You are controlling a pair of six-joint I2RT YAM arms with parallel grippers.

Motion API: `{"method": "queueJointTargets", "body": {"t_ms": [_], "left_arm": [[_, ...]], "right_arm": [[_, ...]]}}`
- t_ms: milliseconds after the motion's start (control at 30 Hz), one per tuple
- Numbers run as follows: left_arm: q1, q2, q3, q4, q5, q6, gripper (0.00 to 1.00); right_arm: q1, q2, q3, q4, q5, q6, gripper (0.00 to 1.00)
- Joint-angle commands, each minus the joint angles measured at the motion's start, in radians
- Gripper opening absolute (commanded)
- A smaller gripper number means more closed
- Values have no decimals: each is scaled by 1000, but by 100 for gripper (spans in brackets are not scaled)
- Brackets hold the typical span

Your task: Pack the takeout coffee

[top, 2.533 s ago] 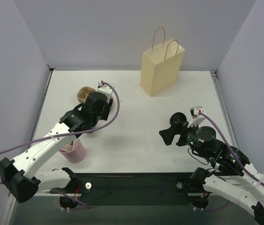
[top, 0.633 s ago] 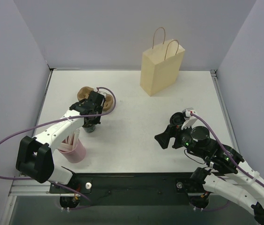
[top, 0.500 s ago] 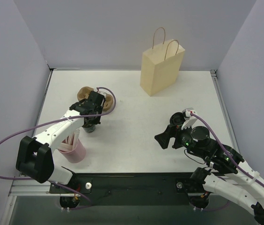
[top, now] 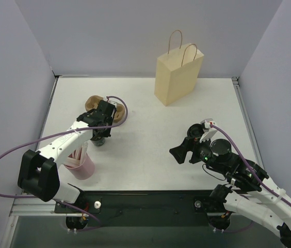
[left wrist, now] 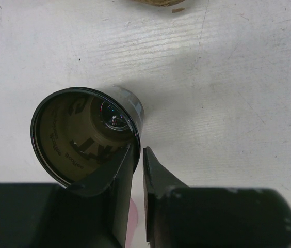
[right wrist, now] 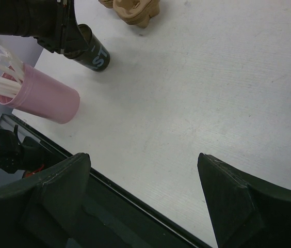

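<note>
Bench (top: 150, 134): paper bag (top: 178, 77) upright, well beyond both grippers. Right gripper (right wrist: 143, 157) jaws spread wide, over bench, well apart from coffee. Pink cup (right wrist: 47, 101) just behind left gripper (left wrist: 138, 151), pulp tray (right wrist: 132, 10) just ahead of it. Takeout coffee (left wrist: 78, 134) at left gripper tips: jaws nearly closed, pinching rim, one finger over top, other outside wall.
</note>
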Motion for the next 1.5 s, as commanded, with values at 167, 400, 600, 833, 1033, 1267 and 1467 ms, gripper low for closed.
{"method": "queueJointTargets", "body": {"t_ms": [167,400,600,833,1033,1267,1467], "left_arm": [[8,9,24,7,-11,-1,20],[10,15,27,5,-21,0,20],[10,-1,25,7,-23,0,2],[1,-63,7,8,90,-17,0],[-7,-192,-51,25,248,-43,0],[-7,-324,-171,142,477,-94,0],[-7,-346,-202,197,543,-94,0]], "right_arm": [[-3,-6,8,43,-8,10,88],[-3,-14,10,43,-12,14,88],[-3,-12,5,43,-9,17,88],[-4,25,-29,113,-6,46,87],[-3,106,-101,319,9,106,86],[-3,334,-93,589,22,240,78],[-3,600,-27,764,-44,394,66]]}}
